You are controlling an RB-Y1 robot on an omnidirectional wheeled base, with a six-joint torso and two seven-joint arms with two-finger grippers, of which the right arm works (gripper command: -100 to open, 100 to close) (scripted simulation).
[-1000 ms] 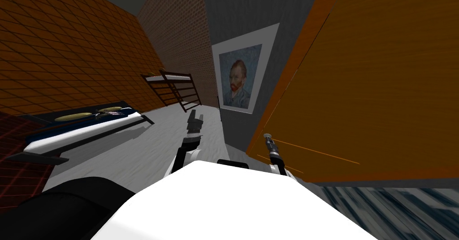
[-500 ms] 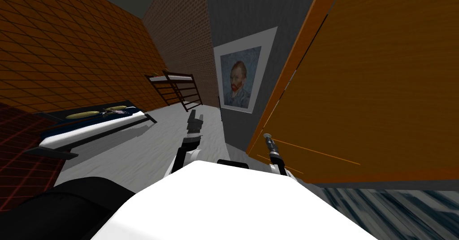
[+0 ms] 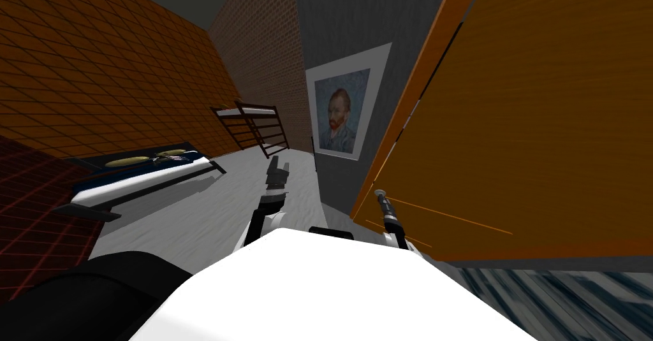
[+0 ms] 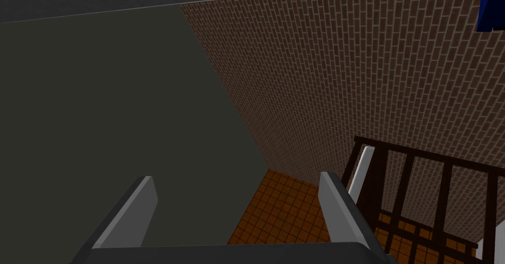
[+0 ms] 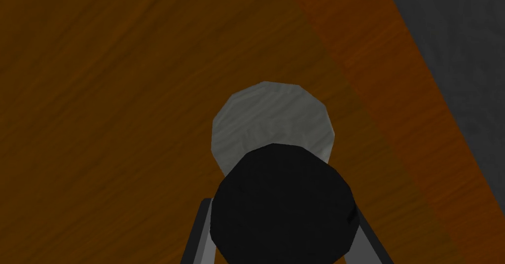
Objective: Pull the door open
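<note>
While the left hand [image 4: 236, 177] hangs wide and empty, right hand [image 5: 283, 226] tight on the black knob [image 5: 283, 197] of the door [image 5: 98, 103].

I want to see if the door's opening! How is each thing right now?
door, seems slightly ajar: thin dark gap along its frame
knob, gripped on both sides
right end effector, shut on the knob
left end effector, open, holding nothing, away from the door
</note>
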